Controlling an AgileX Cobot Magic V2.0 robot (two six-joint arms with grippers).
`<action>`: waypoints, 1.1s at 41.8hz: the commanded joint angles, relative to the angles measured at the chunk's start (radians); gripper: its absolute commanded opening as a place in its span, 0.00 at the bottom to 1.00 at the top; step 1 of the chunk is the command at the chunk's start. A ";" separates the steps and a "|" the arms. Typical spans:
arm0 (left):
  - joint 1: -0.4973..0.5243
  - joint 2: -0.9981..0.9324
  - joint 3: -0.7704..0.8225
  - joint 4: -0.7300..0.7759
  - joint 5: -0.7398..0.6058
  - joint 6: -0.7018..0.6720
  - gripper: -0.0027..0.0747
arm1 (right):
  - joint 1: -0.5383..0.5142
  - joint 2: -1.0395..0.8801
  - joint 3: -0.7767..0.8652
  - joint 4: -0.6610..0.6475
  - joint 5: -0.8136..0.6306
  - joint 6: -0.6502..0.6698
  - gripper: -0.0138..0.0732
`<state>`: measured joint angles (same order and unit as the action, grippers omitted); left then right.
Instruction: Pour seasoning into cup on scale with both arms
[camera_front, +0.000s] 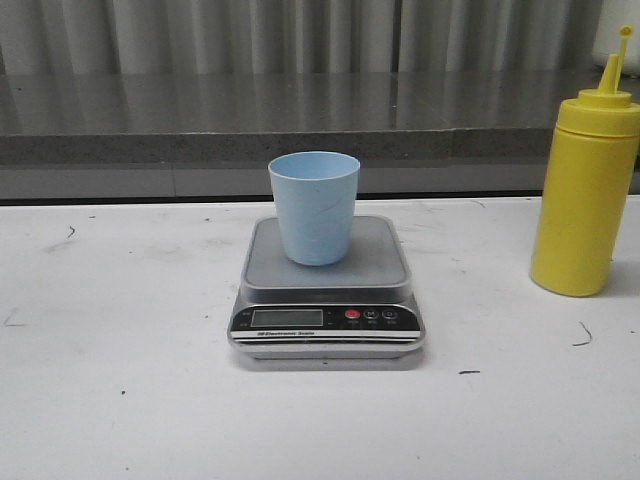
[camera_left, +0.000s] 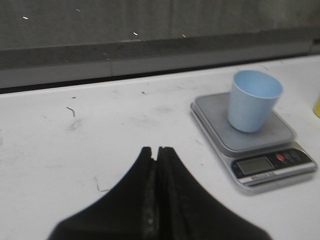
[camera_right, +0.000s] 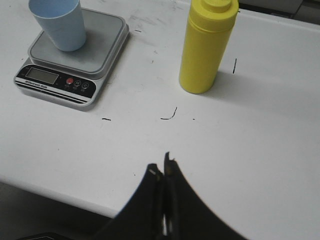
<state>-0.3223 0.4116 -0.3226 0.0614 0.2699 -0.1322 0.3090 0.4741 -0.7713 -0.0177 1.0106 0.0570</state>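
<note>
Nothing poured yet: pale blue plastic cup (camera_front: 314, 207) sits on the flat silver digital scale (camera_front: 326, 291), tall yellow squeeze bottle (camera_front: 585, 188) untouched right of it, both grippers' jaws clenched empty, left gripper (camera_left: 156, 152), right gripper (camera_right: 162, 162).

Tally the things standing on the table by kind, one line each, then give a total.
Yellow squeeze bottle: 1
Pale blue cup: 1
Digital scale: 1
Total: 3

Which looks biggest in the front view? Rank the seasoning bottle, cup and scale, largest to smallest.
1. The scale has the widest footprint.
2. The seasoning bottle is the tallest; its ranking against the scale is unsure.
3. The cup is clearly smallest, roughly half the bottle's height.
</note>
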 joint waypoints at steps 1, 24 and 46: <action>0.092 -0.092 0.107 -0.049 -0.256 -0.006 0.01 | -0.004 0.005 -0.031 -0.004 -0.060 -0.014 0.02; 0.289 -0.434 0.352 -0.069 -0.256 -0.006 0.01 | -0.004 0.005 -0.031 -0.004 -0.059 -0.014 0.02; 0.291 -0.432 0.352 -0.069 -0.241 -0.006 0.01 | -0.004 0.005 -0.031 -0.004 -0.059 -0.014 0.02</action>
<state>-0.0310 -0.0061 0.0043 -0.0084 0.1002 -0.1322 0.3090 0.4741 -0.7713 -0.0177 1.0129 0.0570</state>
